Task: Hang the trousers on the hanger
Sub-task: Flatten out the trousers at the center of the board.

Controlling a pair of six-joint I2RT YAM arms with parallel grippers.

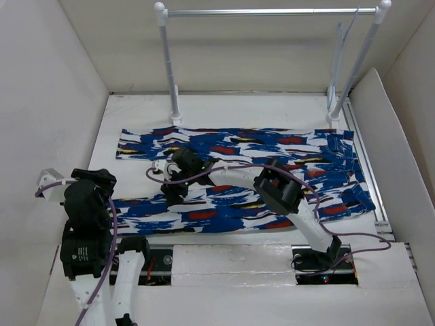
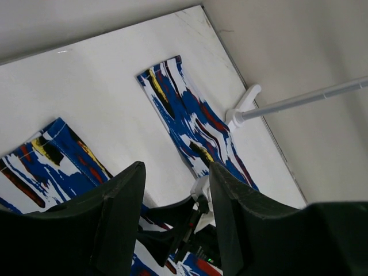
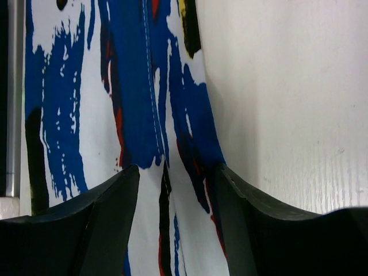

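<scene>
The trousers (image 1: 285,146) are soft matt cloth with a printed pattern and a fine stitched seam. The bench (image 3: 299,115) is white and smooth, with a faint wood-like grain and a slight sheen. At the far side, the rack's rail (image 1: 272,11) is bright, glossy metal and its posts (image 1: 168,68) look like white plastic. The hanger (image 1: 338,54) is thin, smooth-coated wire. The left end effector (image 2: 176,172) and the right end effector (image 3: 178,172) have fingers of dark, matt plastic. The purple cable (image 1: 231,166) looks glossy.
</scene>
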